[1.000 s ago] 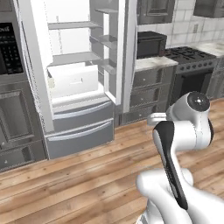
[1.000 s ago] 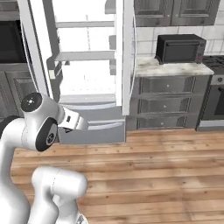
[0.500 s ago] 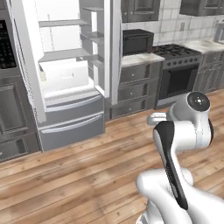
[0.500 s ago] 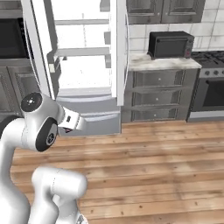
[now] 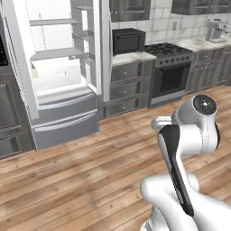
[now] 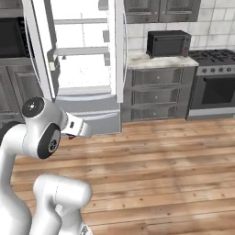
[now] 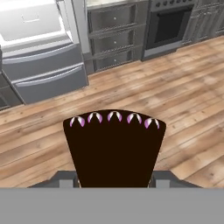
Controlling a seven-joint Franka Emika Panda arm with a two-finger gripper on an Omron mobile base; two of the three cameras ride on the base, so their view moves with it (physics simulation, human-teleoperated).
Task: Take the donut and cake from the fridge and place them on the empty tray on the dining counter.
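The jaws were clamped on either side of the cake (image 7: 114, 148), a dark wedge with purple-white dollops, held over the wooden floor (image 7: 175, 96) away from the open fridge (image 5: 54, 72); likely soft and crushable, it seemed best held lightly by its flanks.

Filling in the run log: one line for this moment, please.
tool: shut on cake | fridge: doors open | stage: cake carried over wood floor
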